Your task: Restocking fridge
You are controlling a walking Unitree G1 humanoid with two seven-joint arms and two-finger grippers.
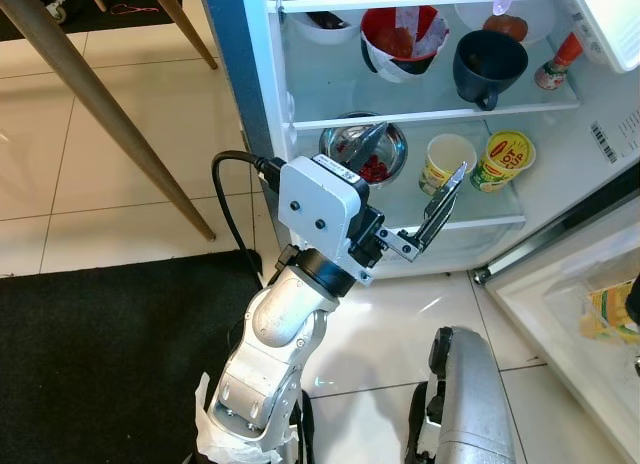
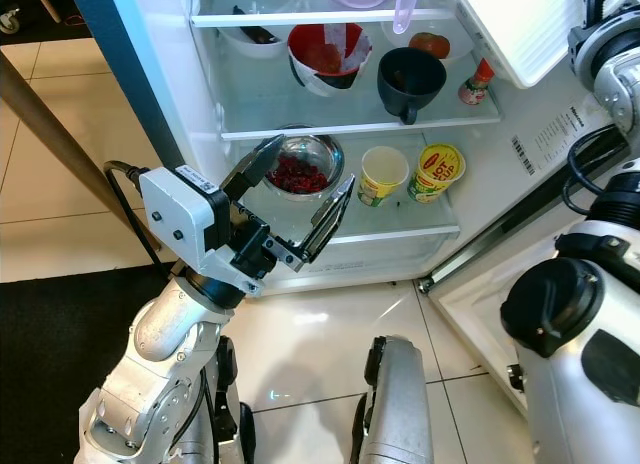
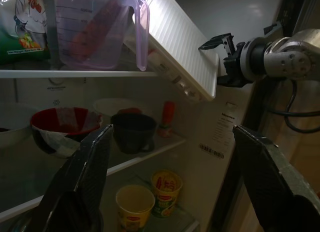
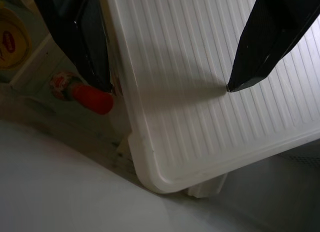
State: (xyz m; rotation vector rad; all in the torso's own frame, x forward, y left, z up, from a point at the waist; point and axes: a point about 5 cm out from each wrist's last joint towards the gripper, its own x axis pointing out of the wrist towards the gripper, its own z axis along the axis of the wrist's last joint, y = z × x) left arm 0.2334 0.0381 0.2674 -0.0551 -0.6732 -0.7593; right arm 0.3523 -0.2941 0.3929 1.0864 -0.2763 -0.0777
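Note:
The fridge stands open, with a metal bowl of red berries (image 2: 303, 169), a yellow cup (image 2: 383, 172) and a yellow-lidded tub (image 2: 438, 169) on its lower shelf. Above them sit a red-and-white bowl (image 2: 325, 54), a dark mug (image 2: 410, 81) and a red-capped bottle (image 2: 478, 81). My left gripper (image 2: 313, 161) is open just in front of the berry bowl, holding nothing. My right gripper (image 4: 165, 67) is raised at the upper right, open, with its fingers spread against a tilted white ribbed panel (image 2: 520, 29); one fingertip (image 4: 235, 84) touches it.
A purple measuring jug (image 3: 100, 27) stands on the top shelf. The fridge door (image 1: 560, 284) hangs open at the right with a yellow packet (image 1: 605, 314) in it. Slanted wooden table legs (image 1: 100, 104) and a black mat (image 1: 100, 354) lie to the left.

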